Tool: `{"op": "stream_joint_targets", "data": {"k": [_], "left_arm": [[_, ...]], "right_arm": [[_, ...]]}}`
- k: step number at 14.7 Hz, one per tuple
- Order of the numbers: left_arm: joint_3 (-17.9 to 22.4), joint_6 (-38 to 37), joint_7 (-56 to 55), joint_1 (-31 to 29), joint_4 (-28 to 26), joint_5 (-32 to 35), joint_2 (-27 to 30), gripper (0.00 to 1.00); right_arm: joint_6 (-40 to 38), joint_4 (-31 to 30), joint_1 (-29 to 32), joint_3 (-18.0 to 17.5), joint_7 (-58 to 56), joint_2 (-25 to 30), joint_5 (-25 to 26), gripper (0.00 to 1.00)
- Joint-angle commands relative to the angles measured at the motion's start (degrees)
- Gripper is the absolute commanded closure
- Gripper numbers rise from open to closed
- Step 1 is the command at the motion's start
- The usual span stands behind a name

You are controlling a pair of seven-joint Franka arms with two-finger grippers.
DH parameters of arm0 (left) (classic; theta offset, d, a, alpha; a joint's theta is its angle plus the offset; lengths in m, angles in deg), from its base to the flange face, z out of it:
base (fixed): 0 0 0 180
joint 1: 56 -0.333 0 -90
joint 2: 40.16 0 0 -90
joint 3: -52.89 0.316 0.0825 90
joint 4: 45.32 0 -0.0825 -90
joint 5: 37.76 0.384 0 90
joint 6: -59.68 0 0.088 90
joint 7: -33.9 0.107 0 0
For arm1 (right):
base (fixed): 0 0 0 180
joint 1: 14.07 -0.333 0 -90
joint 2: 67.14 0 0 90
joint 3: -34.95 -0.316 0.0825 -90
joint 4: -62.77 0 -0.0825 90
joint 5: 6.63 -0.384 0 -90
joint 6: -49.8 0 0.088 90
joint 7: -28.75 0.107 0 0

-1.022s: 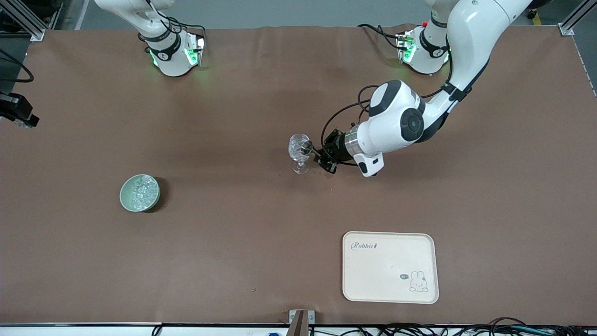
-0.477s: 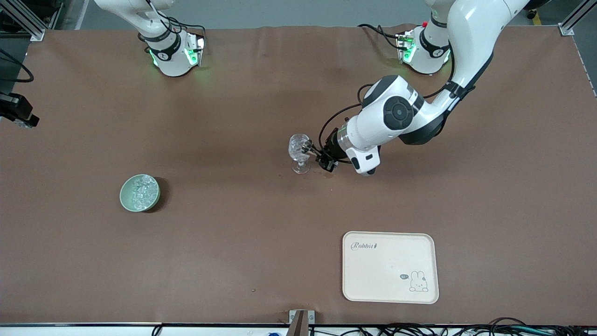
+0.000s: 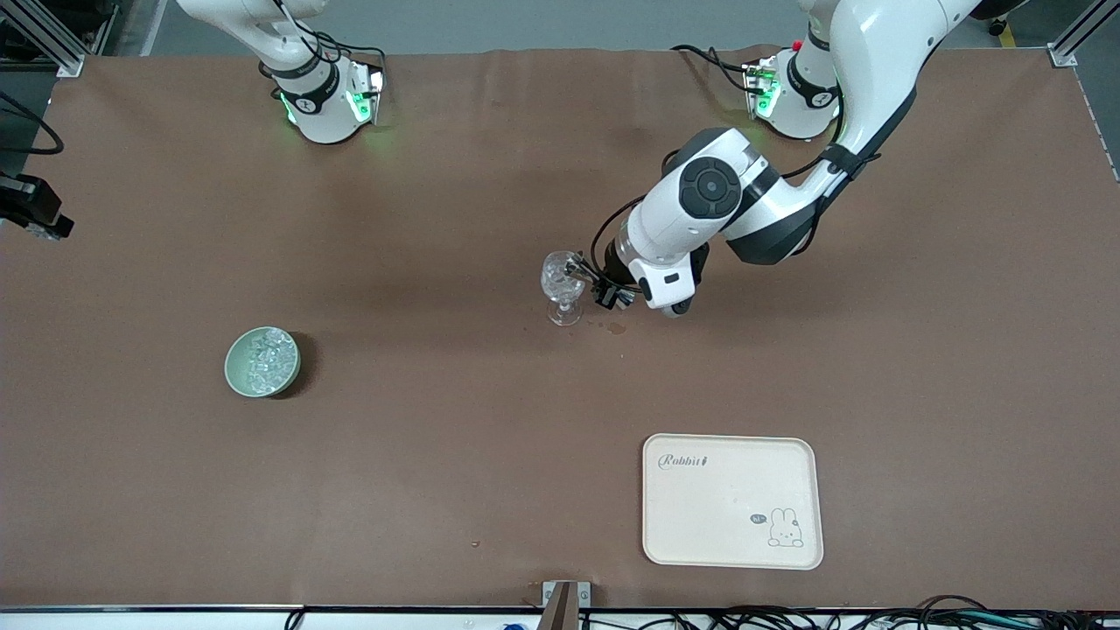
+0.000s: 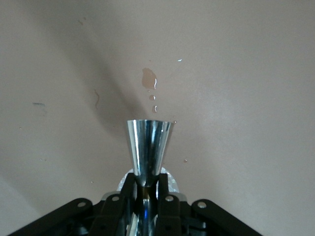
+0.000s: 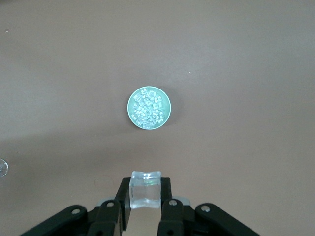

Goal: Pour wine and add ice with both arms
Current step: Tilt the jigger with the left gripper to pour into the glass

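The clear cut-pattern stemmed glass [image 3: 562,282] stands upright mid-table. My left gripper [image 3: 588,284] is right beside its bowl, shut on a shiny metal measuring cup [image 4: 148,146] whose cone points out from between the fingers [image 4: 148,186]. The green bowl [image 3: 262,361] full of ice cubes [image 3: 265,357] sits toward the right arm's end, and the bowl also shows in the right wrist view [image 5: 149,108]. My right gripper [image 5: 145,195] hangs high over that bowl, shut on one clear ice cube [image 5: 145,189]. It shows at the left edge of the front view.
A cream tray [image 3: 731,500] with a rabbit print lies nearer the front camera, toward the left arm's end. Small wet spots [image 3: 617,328] lie on the brown mat beside the glass's foot and show in the left wrist view [image 4: 149,78]. The black device [image 3: 26,210] at the front view's left edge is my right gripper.
The left arm's wrist and forearm have swung toward the bases while its gripper stays beside the glass with the metal cup. The glass, bowl and tray have not moved.
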Motion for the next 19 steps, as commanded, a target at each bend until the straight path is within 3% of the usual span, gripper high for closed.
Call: {"op": "stream_joint_targets", "data": {"k": [1, 6, 10, 14, 19], "left_arm": [[-0.68, -3.29, -1.07, 0.1, 1.56, 2.98, -0.7, 1.0], [-1.3, -3.82, -1.07, 0.1, 2.0, 4.13, -0.79, 1.0], [-1.65, -3.74, -0.9, -0.87, 2.0, 1.34, -0.96, 1.0], [0.01, -3.65, 6.2, -1.14, 2.53, -11.38, -0.44, 1.0], [7.91, -4.17, 18.86, -1.14, 2.62, -29.05, 3.95, 1.0]], "right_arm": [[-0.02, -0.95, -0.13, 0.21, -0.13, 0.76, -0.91, 0.99], [-0.02, -0.95, -0.13, 0.21, -0.13, 0.76, -0.91, 0.99], [-0.02, -0.95, -0.13, 0.21, -0.13, 0.76, -0.91, 0.99], [-0.02, -0.95, -0.13, 0.21, -0.13, 0.76, -0.91, 0.99], [0.33, -0.6, -1.1, -0.32, 0.57, 0.76, -1.0, 0.99]]}}
